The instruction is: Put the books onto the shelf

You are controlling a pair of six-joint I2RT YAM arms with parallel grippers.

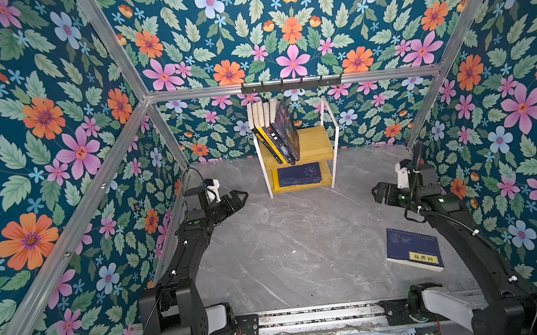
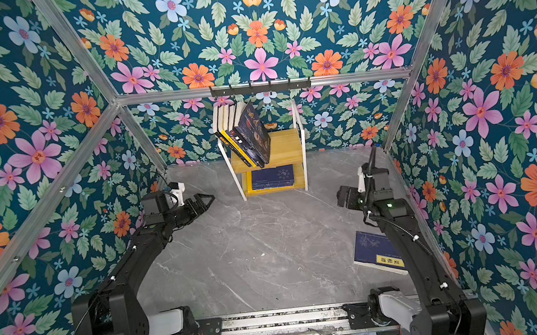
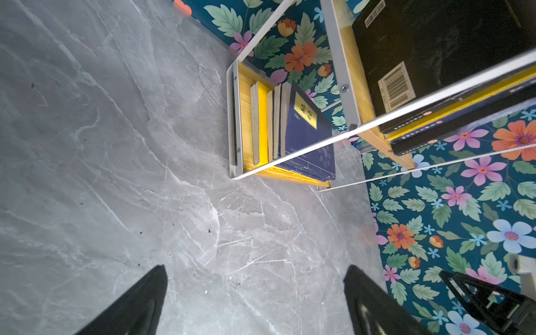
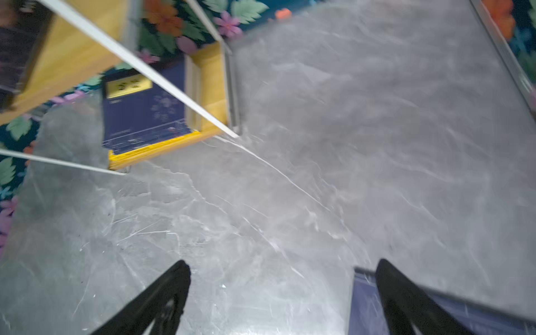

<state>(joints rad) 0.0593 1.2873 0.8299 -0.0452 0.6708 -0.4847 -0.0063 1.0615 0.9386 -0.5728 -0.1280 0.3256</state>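
Both left end effector [image 1: 241, 200] and right end effector [image 1: 378, 193] gape empty, and shelving the lower-right navy book [image 1: 412, 248] carelessly could topple the leaning books [image 1: 277, 134] off the shelf [image 1: 317, 143].

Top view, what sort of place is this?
Probably a robot test booth, not a real room: floral wallpaper on an aluminium frame, two robot arms on a base rail, one small shelf.

Grey marble tabletop [image 1: 302, 255], floral wall panels [image 1: 280, 23], black hook rail [image 1: 291, 85] on aluminium bar [image 1: 186, 94].
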